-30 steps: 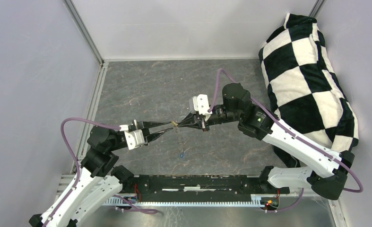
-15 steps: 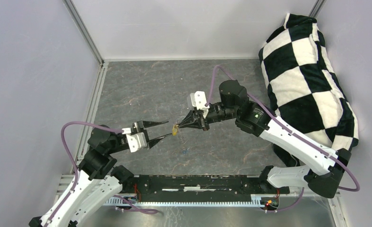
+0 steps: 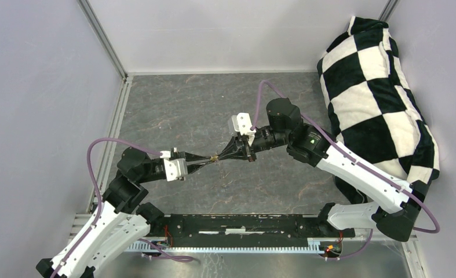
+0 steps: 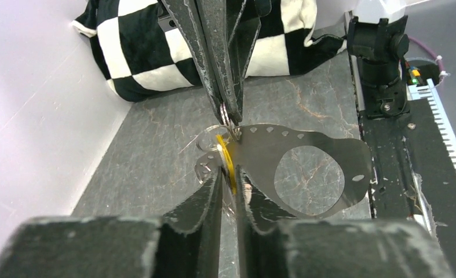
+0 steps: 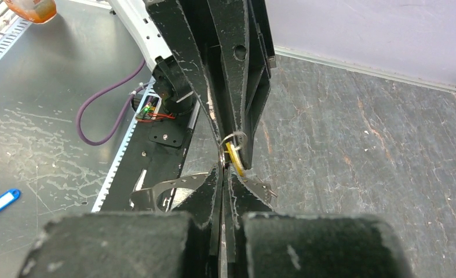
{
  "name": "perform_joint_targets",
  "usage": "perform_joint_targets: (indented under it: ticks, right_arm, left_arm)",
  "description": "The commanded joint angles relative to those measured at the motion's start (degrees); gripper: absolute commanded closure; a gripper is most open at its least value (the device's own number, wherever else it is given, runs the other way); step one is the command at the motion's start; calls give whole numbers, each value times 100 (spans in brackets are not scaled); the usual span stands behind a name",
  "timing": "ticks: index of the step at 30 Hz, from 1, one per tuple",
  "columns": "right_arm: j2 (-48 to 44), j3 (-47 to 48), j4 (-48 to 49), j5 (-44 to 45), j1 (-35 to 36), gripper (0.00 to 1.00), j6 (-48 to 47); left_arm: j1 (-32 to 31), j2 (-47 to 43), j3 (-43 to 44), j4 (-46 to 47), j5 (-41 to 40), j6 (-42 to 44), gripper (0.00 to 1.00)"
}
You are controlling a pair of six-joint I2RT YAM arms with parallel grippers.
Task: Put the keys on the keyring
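Threading, top view: left gripper and right gripper meet tip to tip mid-table, arms stretched high; keep them aligned.
Left wrist view: narrow fingers pinch the brass-gold key just beside the keyring; feed gently.
Right wrist view: jaws clamped on the keyring; hold steady.

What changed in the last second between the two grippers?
The left gripper, open half a second ago, has come down a little and closed on the gold key. The right gripper stayed shut on the wire ring, barely shifting. The checkered cushion has not moved.
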Motion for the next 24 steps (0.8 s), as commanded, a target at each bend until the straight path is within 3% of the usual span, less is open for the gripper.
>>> perform_joint_targets:
  ticks: [1,4,8,15,20,24]
  right_arm:
    - [1,268,242,-114,-11,100,70]
    - [-21,234,231,7,-14,100,70]
    - [-120,173,286,271,-22,100,139]
    - [-183,25,751,390,-30,100,618]
    - [-249,-436,1635,341,-29,100,1318]
    - [-331,-822,2247,474,-35,99,1845]
  left_arm:
    - [18,80,-23,179,98,-113,85]
    - [18,100,-7,234,10,-65,97]
    - [18,-4,9,-9,-96,502,98]
    - [18,-364,-293,-419,-505,2291,98]
    - [13,-485,-428,-800,-13,3447,98]
    - [12,-706,-631,-1169,99,4873,98]
